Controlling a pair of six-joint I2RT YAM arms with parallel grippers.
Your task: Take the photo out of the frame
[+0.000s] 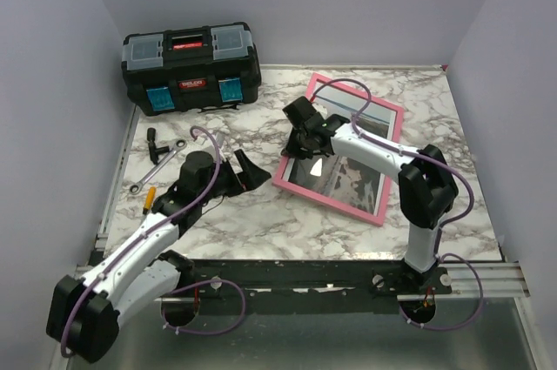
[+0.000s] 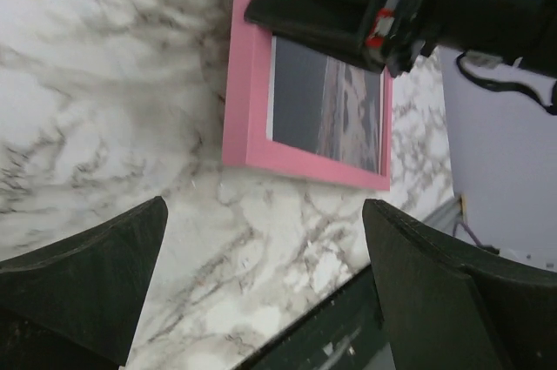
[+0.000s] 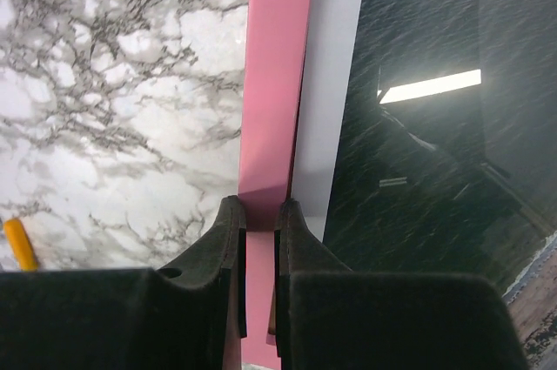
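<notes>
Frame (image 1: 326,202) edge is pinched by the downward-angled right hand (image 3: 261,213); the left hand (image 2: 263,205) hovers spread open.

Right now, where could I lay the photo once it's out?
Bare marble: the near strip between the frame and the front rail, and the back patch between the toolbox and the frame. Crowded: the left side, with the wrench and open left gripper.

Even soft overhead light, faint diffuse shadows on worktop (image 1: 261,213). White glare patch on frame (image 1: 326,202) glass. Right wrist view: bright bar-shaped reflection in glass, speckled dark surface; right end effector (image 3: 259,209) near-black, soft-focus. Left wrist view slightly blurred, foreground dark.
</notes>
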